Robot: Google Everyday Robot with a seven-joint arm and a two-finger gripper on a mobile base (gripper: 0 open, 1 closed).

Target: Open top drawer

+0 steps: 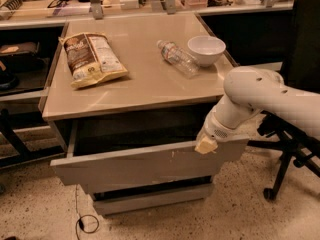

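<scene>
The top drawer (pixel 140 166) is the wide grey front under the beige cabinet top. It stands pulled out toward me, with a dark gap behind its upper edge. Small pale scratches mark its front right of centre. My gripper (pixel 206 145) hangs from the white arm on the right. Its pale tip rests on the drawer's upper edge near the right end. Two narrower grey drawer fronts (pixel 150 200) sit below, pushed in.
On the cabinet top (pixel 145 79) lie a chip bag (pixel 92 59), a plastic bottle (pixel 177 58) on its side and a white bowl (pixel 206 50). A black office chair (pixel 290 149) stands at the right. A cable (pixel 85 223) lies on the floor.
</scene>
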